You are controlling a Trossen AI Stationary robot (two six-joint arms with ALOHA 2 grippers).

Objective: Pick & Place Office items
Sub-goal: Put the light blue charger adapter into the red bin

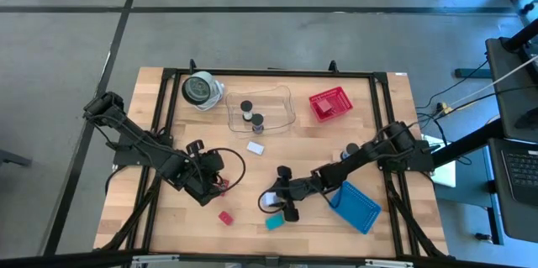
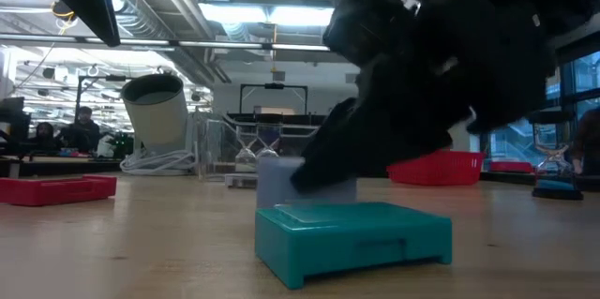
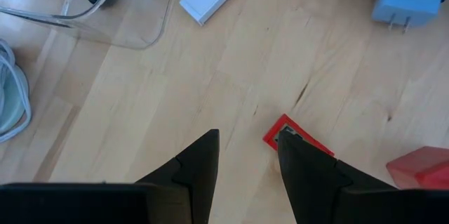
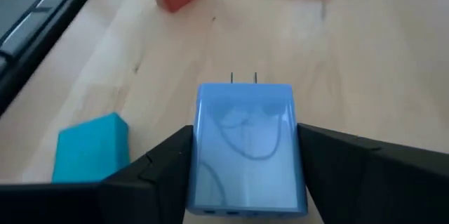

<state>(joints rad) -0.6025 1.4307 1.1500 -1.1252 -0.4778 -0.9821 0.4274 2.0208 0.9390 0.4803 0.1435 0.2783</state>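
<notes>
Right hand (image 4: 245,182) clamped on pale-blue charger (image 4: 245,147), low over surface (image 1: 168,134) beside teal block (image 1: 274,223) | left hand (image 3: 245,161) narrowly parted, empty, by red piece (image 3: 298,140) | risk: charger slipping, teal block nudged on lift.

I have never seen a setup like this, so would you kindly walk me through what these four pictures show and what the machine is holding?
This is a robot with two dark arms at a wooden table. One picture looks straight down from above, one looks level across the tabletop, and two come from cameras on the arms' wrists.

The right gripper holds a pale-blue plug adapter between its fingers, its two prongs pointing forward. Next to it lies a teal block. The left gripper is open, raised over the wood beside a flat red piece.

Also on the table: a red block, a white block, a clear tray with two small cylinders, a red mesh basket, a blue lid and a round black-and-silver object.
</notes>
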